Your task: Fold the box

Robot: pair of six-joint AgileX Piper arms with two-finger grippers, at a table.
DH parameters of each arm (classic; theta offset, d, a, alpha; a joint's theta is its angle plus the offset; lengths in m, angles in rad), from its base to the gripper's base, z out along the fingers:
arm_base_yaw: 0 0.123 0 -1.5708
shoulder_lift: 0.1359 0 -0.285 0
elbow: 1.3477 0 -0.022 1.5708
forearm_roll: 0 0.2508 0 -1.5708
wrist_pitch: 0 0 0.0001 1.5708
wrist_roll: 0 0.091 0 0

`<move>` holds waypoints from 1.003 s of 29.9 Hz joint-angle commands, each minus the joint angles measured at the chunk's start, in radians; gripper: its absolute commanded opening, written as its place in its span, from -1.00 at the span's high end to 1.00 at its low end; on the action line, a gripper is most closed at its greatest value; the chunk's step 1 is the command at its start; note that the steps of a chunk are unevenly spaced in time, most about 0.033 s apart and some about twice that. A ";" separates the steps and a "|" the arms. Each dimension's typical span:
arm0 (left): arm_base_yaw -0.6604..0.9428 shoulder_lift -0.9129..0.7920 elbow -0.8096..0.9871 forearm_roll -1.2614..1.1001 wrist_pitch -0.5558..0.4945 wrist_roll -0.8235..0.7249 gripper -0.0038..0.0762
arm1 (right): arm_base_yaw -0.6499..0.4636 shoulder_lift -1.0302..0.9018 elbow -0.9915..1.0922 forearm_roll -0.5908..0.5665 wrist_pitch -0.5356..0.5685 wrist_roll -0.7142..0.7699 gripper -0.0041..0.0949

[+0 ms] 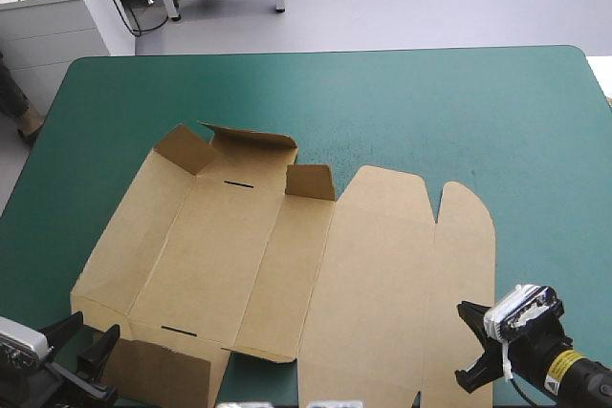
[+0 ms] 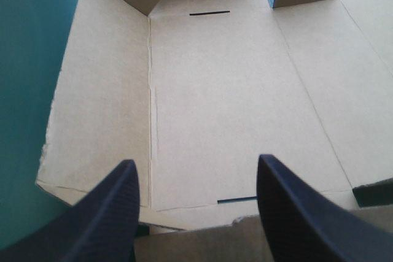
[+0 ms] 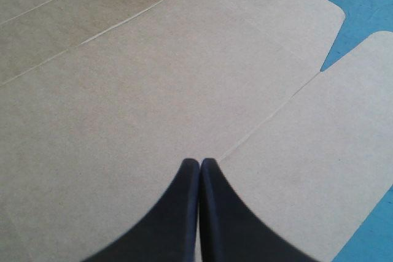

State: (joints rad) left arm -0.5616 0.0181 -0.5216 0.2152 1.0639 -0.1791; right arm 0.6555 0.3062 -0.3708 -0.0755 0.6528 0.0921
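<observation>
Brown box (image 1: 287, 255) lying flat — far flaps (image 1: 251, 145) up, left hand (image 2: 196, 162) wide, right hand (image 3: 199, 162) closed.

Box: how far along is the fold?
Early. Done: only the far flaps of the box stand partly raised; the rest lies flat. In hand: nothing gripped; left gripper open at its near edge, right gripper shut over the lid panel. Left: raising and tucking every wall.
</observation>
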 commanded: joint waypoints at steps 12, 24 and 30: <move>0.003 0.600 -0.413 0.179 -0.008 -0.106 0.02 | -0.005 0.007 -0.027 0.000 -0.069 0.001 0.95; 0.047 0.936 -0.574 0.282 0.050 -0.103 0.12 | -0.005 0.007 -0.027 0.020 -0.069 -0.004 0.95; 0.259 1.009 -0.574 0.212 0.004 -0.014 0.12 | -0.005 0.007 -0.027 0.020 -0.069 -0.004 0.95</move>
State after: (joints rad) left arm -0.3859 1.0129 -1.0619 0.4434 1.1232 -0.2443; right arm 0.6555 0.3062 -0.3697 -0.0527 0.6528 0.0945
